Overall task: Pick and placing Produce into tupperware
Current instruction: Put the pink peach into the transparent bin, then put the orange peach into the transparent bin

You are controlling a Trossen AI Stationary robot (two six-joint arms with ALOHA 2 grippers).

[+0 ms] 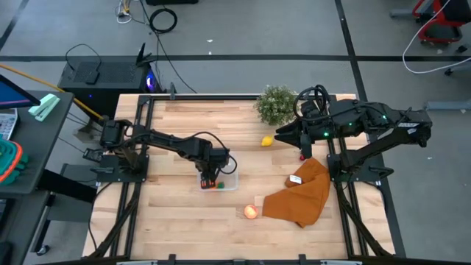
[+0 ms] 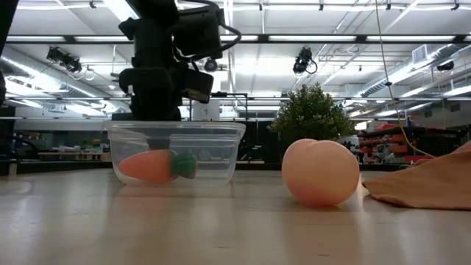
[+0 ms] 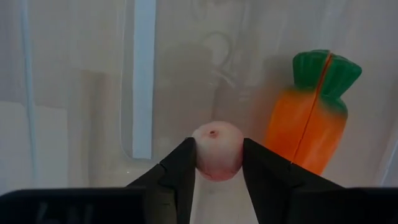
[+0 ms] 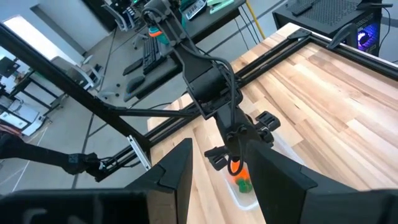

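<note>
From above I cannot see the small pink-red piece: the left gripper covers it and much of the tupperware. The cloth is cut by the low view's edge.

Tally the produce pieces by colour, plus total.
Orange: 1, carrot in the tupperware
Pink-red: 1, berry piece in the left pincer
Yellow: 1, lemon
Peach: 1, peach
Red: 1, small piece under the right gripper
Total: 5

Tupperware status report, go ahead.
Left gripper shut on pink berry piece inside tupperware. Carrot already in. Right gripper open, waiting. Nothing blocking.
</note>
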